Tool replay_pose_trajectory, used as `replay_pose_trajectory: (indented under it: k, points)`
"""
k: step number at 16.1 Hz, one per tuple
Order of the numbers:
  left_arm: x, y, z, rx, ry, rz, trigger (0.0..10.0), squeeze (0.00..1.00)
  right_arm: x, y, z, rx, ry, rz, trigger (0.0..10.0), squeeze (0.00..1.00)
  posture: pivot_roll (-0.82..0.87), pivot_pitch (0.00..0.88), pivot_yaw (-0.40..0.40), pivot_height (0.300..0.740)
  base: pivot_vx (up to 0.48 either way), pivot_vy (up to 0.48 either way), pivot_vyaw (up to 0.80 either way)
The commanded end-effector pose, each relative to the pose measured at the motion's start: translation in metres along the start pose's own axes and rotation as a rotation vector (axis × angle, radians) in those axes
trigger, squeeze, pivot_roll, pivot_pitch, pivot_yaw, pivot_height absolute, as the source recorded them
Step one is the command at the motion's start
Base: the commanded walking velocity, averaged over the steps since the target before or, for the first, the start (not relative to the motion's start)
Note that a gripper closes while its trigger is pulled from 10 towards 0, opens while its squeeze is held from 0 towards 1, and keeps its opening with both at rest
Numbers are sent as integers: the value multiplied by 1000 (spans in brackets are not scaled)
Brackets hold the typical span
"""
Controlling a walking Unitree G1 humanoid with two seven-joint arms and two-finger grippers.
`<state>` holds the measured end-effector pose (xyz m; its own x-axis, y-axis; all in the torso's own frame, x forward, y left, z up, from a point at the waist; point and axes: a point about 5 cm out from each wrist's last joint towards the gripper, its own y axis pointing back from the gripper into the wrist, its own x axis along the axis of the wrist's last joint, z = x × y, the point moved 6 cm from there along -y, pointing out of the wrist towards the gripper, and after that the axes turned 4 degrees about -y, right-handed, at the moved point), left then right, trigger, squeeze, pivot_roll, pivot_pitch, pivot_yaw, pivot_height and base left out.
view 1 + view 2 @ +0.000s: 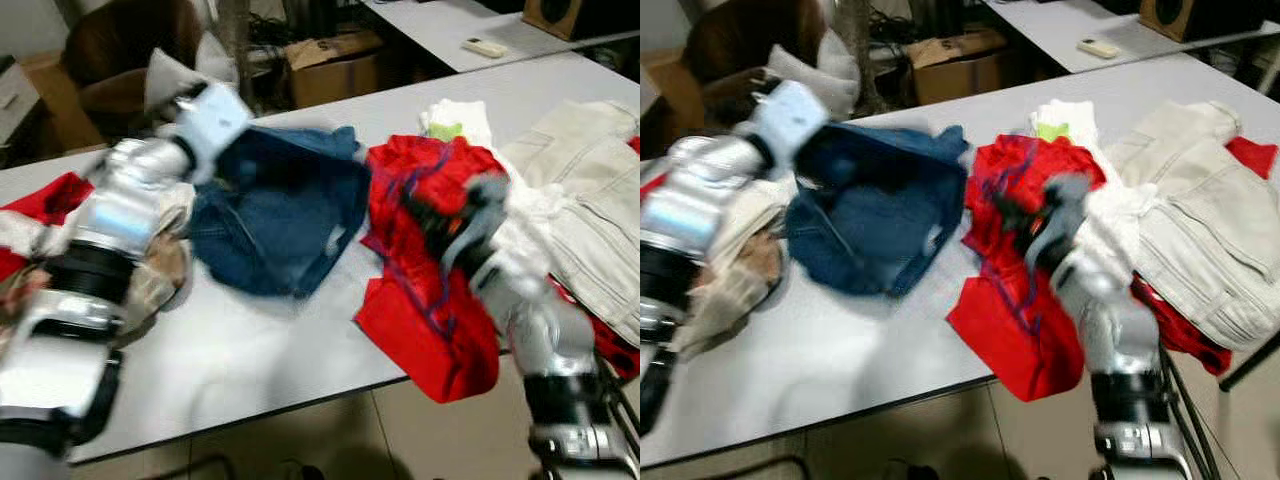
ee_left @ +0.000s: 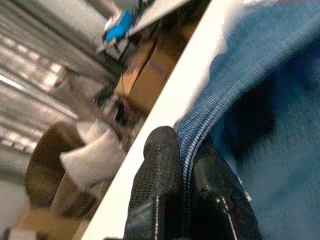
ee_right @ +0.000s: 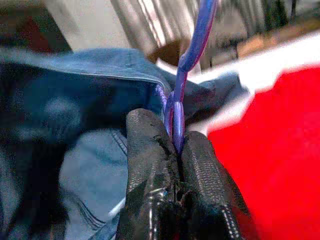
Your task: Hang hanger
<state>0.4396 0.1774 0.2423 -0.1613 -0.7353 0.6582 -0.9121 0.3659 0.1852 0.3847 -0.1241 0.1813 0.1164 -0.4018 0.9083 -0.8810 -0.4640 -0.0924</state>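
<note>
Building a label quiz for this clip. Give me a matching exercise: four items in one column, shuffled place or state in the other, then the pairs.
Things:
1. left gripper
2. right gripper
3. red garment
4. cream trousers

States:
A. draped over the near table edge
B. lying at the table's right end
C. pinching the hem of the blue denim garment
D. pinching the thin purple hanger

Pairs: 1-C, 2-D, 3-A, 4-B
</note>
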Motion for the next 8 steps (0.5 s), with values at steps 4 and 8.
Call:
replay_pose_trajectory:
  k: [4, 8]
  points:
    - [-20, 10, 28, -121, -4, -69, 0, 0, 12, -8, -29, 104, -36, 48, 10000, 0, -30, 0, 135, 719, 0, 0, 0]
    - [-2, -4, 20, -29, 66, -24, 0, 0, -31, 21, -27, 60, -28, -120, 10000, 0, -53, 0, 155, 719, 0, 0, 0]
